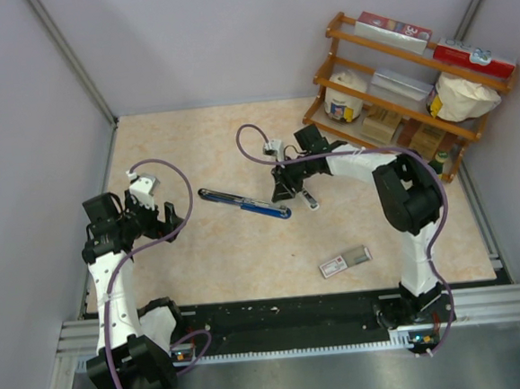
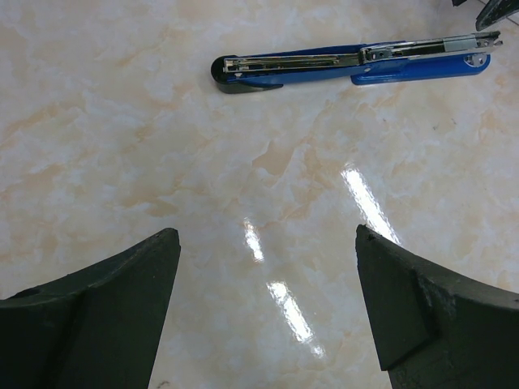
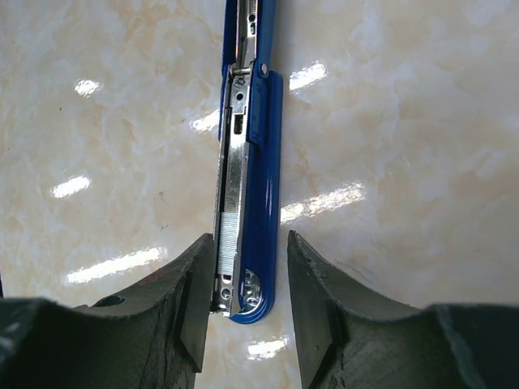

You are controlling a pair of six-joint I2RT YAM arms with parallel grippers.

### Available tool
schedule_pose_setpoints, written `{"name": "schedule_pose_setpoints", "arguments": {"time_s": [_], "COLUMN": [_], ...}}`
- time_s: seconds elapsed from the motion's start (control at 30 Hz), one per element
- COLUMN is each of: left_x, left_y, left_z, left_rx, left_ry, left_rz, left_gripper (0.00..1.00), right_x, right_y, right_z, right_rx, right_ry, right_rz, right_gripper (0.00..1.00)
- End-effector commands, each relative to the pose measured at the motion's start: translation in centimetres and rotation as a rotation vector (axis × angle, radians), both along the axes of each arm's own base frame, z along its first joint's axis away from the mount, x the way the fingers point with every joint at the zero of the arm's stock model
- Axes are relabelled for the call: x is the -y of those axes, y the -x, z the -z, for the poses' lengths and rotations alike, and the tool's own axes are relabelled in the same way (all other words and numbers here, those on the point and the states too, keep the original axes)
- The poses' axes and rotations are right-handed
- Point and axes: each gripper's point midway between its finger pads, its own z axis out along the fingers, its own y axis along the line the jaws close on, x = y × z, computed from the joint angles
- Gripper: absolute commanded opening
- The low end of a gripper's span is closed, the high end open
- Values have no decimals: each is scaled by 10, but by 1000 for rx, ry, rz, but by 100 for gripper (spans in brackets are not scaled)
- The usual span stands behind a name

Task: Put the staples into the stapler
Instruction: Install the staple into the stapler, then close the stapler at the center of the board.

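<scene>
The blue stapler [image 1: 243,202] lies unfolded flat on the table, black base end to the left [image 2: 349,63]. In the right wrist view its blue arm and metal channel [image 3: 251,162] run away from me, and a silvery strip of staples [image 3: 229,235] sits in the channel near the close end. My right gripper [image 3: 249,239] straddles that end: the left finger touches the metal rail, the right finger stands a little apart from the blue side. In the top view it hovers at the stapler's right end [image 1: 287,192]. My left gripper [image 2: 268,235] is wide open over bare table, well short of the stapler [image 1: 158,216].
A red-and-white staple box with its grey tray [image 1: 344,261] lies near the front right. A small white-and-dark object [image 1: 308,199] lies just right of the right gripper. A wooden shelf [image 1: 404,84] with boxes and jars stands at the back right.
</scene>
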Motion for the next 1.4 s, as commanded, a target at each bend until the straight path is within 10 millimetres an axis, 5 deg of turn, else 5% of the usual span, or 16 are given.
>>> {"name": "schedule_pose_setpoints", "arguments": {"time_s": [0.0, 0.3, 0.47, 1.0, 1.37], "left_x": [0, -4, 4, 38, 40], "left_y": [-5, -36, -66, -139, -173], "left_z": [-16, -54, -53, 14, 43], "left_rx": [41, 50, 9, -165, -248], "left_ry": [15, 77, 138, 213, 238], "left_rz": [0, -31, -63, -111, -152], "left_gripper": [93, 97, 99, 99, 99], "right_x": [7, 14, 6, 4, 5], "right_y": [-16, -5, 4, 13, 28], "right_z": [-35, -19, -10, -31, -7], "right_rx": [145, 242, 256, 264, 218], "right_ry": [-7, 117, 151, 127, 174], "right_rz": [16, 7, -13, -13, -49], "right_gripper": [41, 41, 41, 41, 41]}}
